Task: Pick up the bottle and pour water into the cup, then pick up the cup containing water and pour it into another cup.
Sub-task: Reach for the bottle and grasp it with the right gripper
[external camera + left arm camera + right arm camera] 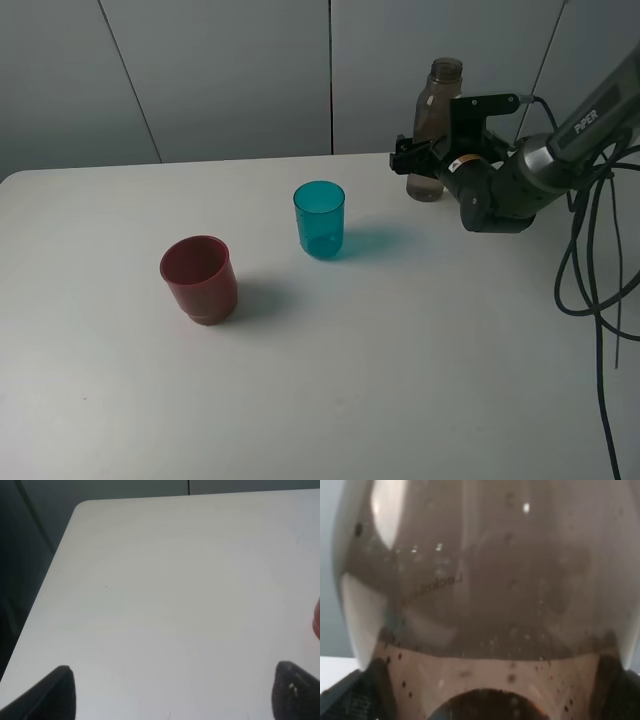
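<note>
The white table [350, 390] fills the lower frame. At upper right the bottle [438, 100] stands upright by the table's top edge, with the right gripper [408, 158] spread wide on either side of it. The red cup [200, 280] sits left of centre, the teal cup [320, 220] at centre. The left gripper [173, 680] is wide and empty.

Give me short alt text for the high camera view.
A robot arm's open tool sits at a tall smoky bottle standing at the back right of a white table. A teal cup stands mid-table, with a dark red cup nearer and to its left.
</note>
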`<action>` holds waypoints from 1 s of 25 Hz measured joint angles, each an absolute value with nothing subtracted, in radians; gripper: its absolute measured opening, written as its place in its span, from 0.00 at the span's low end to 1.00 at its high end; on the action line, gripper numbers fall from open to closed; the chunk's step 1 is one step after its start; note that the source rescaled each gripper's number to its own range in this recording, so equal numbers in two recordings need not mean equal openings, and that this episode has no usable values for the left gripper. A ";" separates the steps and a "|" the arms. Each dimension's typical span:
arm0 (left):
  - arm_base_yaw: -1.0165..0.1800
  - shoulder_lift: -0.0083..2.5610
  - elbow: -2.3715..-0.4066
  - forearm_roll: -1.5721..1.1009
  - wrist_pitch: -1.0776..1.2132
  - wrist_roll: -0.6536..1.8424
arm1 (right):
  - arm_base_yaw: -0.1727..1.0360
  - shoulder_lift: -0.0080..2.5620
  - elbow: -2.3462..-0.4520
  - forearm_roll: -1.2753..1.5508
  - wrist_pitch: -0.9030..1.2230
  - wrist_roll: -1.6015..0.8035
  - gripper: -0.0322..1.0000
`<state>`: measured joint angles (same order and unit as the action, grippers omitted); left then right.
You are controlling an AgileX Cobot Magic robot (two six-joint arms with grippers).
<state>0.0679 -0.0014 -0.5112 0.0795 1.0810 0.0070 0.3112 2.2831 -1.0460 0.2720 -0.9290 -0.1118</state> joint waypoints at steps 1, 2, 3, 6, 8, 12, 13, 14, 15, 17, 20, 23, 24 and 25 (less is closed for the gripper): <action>0.068 -0.001 -0.511 0.079 1.081 0.007 | 0.311 2.287 -1.055 0.272 -0.929 -0.102 1.00; 0.068 -0.001 -0.511 0.079 1.081 0.007 | 0.309 2.291 -1.060 0.272 -0.929 -0.089 1.00; 0.068 -0.001 -0.511 0.079 1.081 0.007 | 0.309 2.297 -1.064 0.272 -0.929 -0.081 1.00; 0.068 -0.001 -0.511 0.079 1.081 0.007 | 0.309 2.300 -1.064 0.272 -0.929 -0.067 1.00; 0.068 -0.001 -0.511 0.079 1.081 0.007 | 0.309 2.300 -1.064 0.272 -0.929 -0.062 1.00; 0.068 -0.001 -0.511 0.079 1.081 0.007 | 0.309 2.316 -1.064 0.271 -0.931 -0.048 1.00; 0.068 -0.001 -0.511 0.079 1.081 0.007 | 0.309 2.319 -1.064 0.271 -0.931 -0.045 1.00; 0.068 -0.001 -0.511 0.079 1.081 0.007 | 0.309 2.319 -1.064 0.271 -0.929 -0.044 1.00; 0.068 -0.001 -0.511 0.079 1.081 0.007 | 0.309 2.319 -1.064 0.271 -0.932 -0.043 1.00; 0.068 -0.001 -0.511 0.079 1.081 0.007 | 0.309 2.319 -1.064 0.270 -0.943 -0.041 1.00; 0.068 -0.001 -0.511 0.079 1.081 0.007 | 0.309 2.319 -1.064 0.270 -0.950 -0.041 1.00; 0.068 -0.001 -0.511 0.079 1.081 0.007 | 0.309 2.319 -1.064 0.270 -0.952 -0.041 0.59; 0.068 -0.001 -0.511 0.079 1.081 0.007 | 0.309 2.319 -1.064 0.270 -0.952 -0.041 0.08; 0.068 -0.001 -0.511 0.079 1.081 0.007 | 0.309 2.319 -1.064 0.270 -0.952 -0.040 0.05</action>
<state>0.0679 -0.0014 -0.5112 0.0795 1.0810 0.0070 0.3090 2.3186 -1.0638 0.2698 -0.9521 -0.0400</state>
